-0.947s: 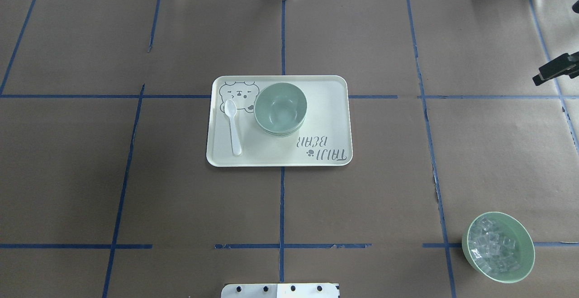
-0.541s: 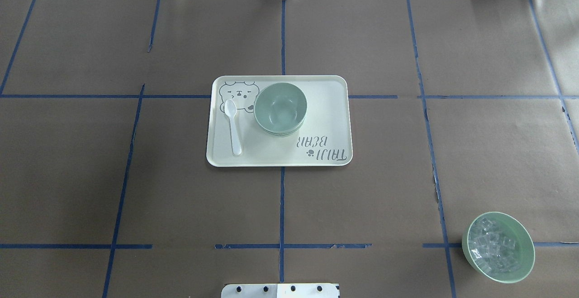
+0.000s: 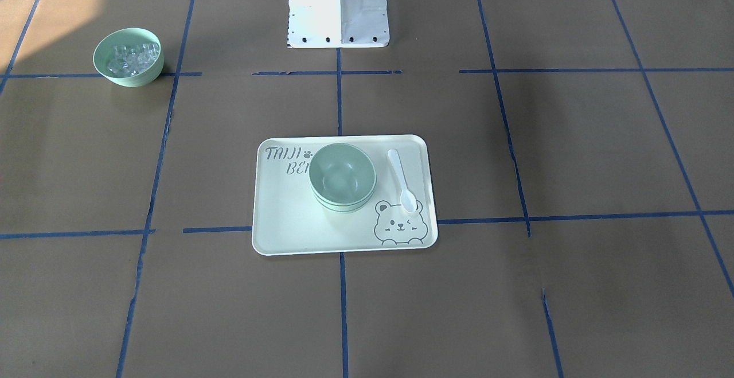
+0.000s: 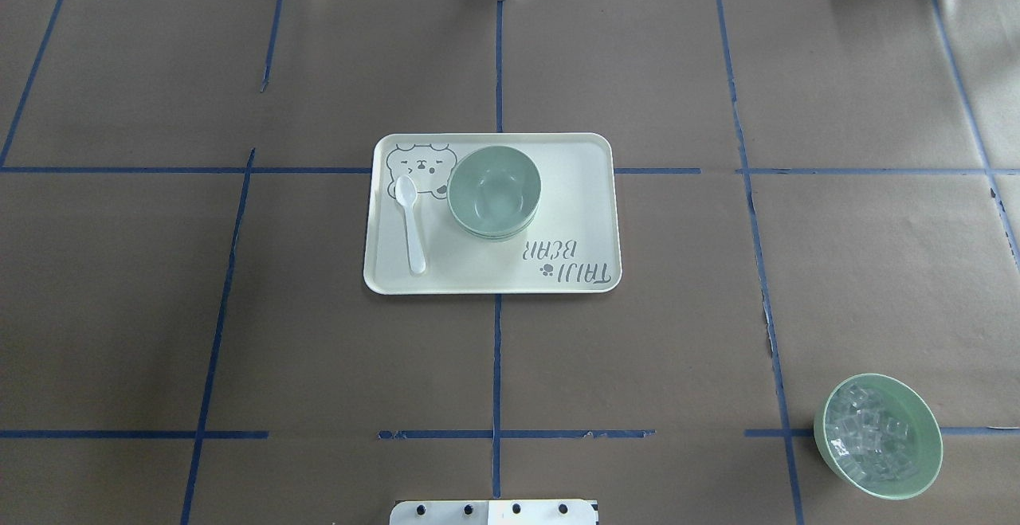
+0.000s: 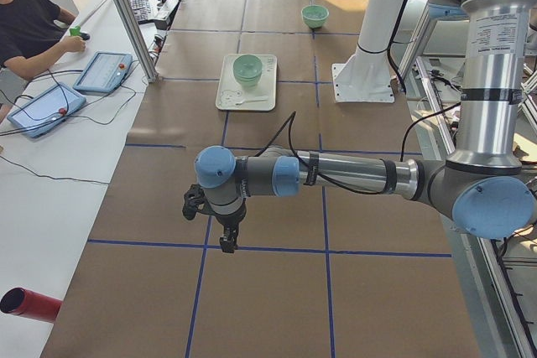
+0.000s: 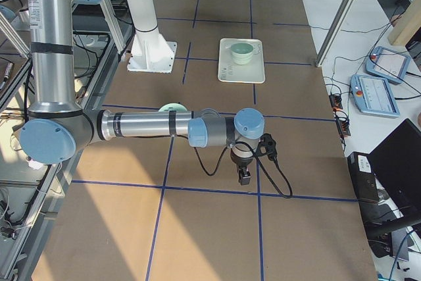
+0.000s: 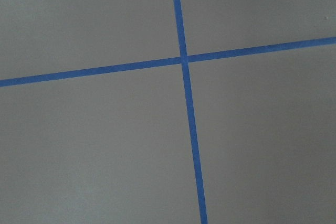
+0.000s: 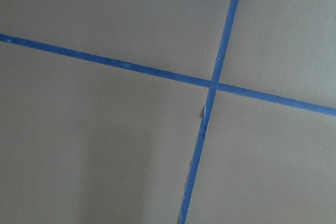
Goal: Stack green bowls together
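Nested bowls (image 4: 494, 190), exact count unclear, on tray (image 4: 574, 214) beside spoon (image 4: 412, 226). Above table (image 4: 239, 310), left gripper (image 5: 226, 246) and right gripper (image 6: 244, 177); jaws wide open.

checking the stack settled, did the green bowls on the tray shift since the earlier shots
No. The green bowls keep the same place on the tray, rim still overlapping the bear print's right edge.

left gripper (image 5: 226, 244) pointing straight down, right gripper (image 6: 244, 177) likewise, jaws open
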Motion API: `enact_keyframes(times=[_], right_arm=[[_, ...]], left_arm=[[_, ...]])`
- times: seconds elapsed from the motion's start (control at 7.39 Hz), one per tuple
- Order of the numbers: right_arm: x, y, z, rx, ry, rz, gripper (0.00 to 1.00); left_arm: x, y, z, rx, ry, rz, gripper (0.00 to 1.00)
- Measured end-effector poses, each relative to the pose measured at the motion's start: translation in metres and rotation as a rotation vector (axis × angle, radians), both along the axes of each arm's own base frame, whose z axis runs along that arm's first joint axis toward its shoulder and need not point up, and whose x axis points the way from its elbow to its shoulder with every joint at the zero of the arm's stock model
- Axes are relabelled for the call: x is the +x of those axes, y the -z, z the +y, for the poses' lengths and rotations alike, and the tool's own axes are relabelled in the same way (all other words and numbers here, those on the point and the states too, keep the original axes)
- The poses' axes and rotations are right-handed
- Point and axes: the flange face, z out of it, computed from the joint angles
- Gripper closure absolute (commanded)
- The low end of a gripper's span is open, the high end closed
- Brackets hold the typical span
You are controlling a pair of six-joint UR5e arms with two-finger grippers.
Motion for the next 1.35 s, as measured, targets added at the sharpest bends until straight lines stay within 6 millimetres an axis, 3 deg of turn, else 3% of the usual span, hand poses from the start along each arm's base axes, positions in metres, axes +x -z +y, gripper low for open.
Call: enact_keyframes(times=[0.27, 0.68, 1.35], right_arm=[[0.011, -0.011, 0.009, -0.031, -0.028, -0.004, 0.00], [0.032, -0.017, 0.018, -0.058, -0.075, -0.024, 0.00], [0.037, -0.016, 0.021, -0.088, -0.114, -0.053, 0.00]], left_arm=[[-0.004, -0.012, 0.014, -0.022, 0.008, 0.002, 0.00], [-0.005, -0.013, 0.017, -0.027, 0.013, 0.006, 0.00], [-0.008, -0.011, 0.017, -0.023, 0.020, 0.007, 0.00]])
